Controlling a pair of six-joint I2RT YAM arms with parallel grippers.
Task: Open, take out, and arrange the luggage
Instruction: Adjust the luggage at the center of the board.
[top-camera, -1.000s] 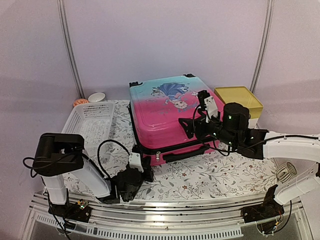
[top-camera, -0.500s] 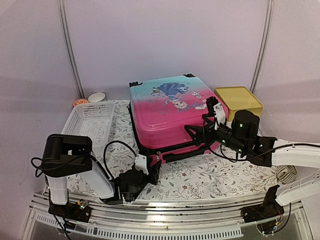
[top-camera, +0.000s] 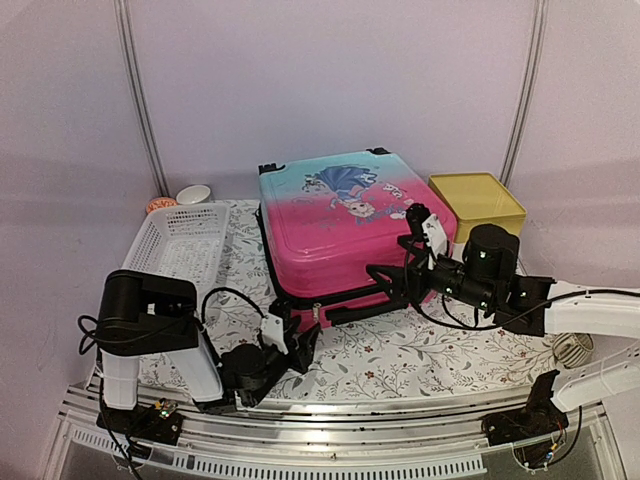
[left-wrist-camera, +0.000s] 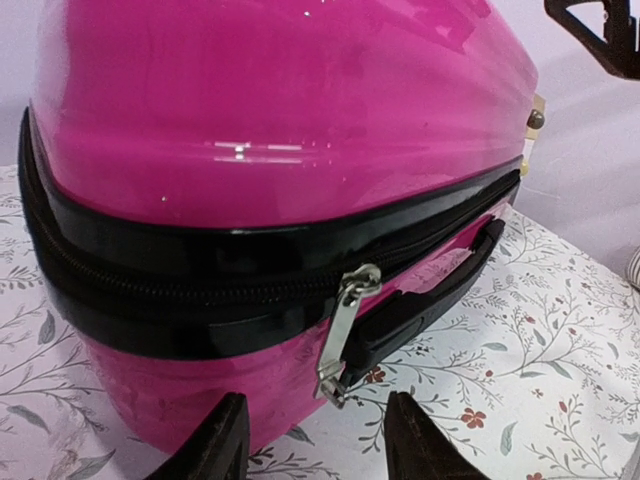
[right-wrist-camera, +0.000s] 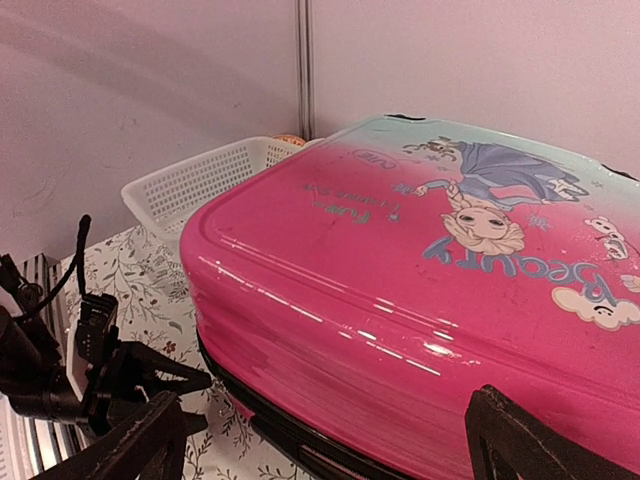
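Floral tablecloth (top-camera: 430, 350): luggage (top-camera: 340, 230) closed, contents hidden; white basket (top-camera: 180, 240) beside it; left tool (left-wrist-camera: 318, 405), right tool (right-wrist-camera: 328, 400) both released.

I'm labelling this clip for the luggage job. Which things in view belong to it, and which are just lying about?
Job:
pink-to-turquoise hard-shell child's suitcase with princess print
its silver metal zipper pull
left gripper
right gripper

Lying about:
white perforated plastic basket
yellow-topped box
small white bowl
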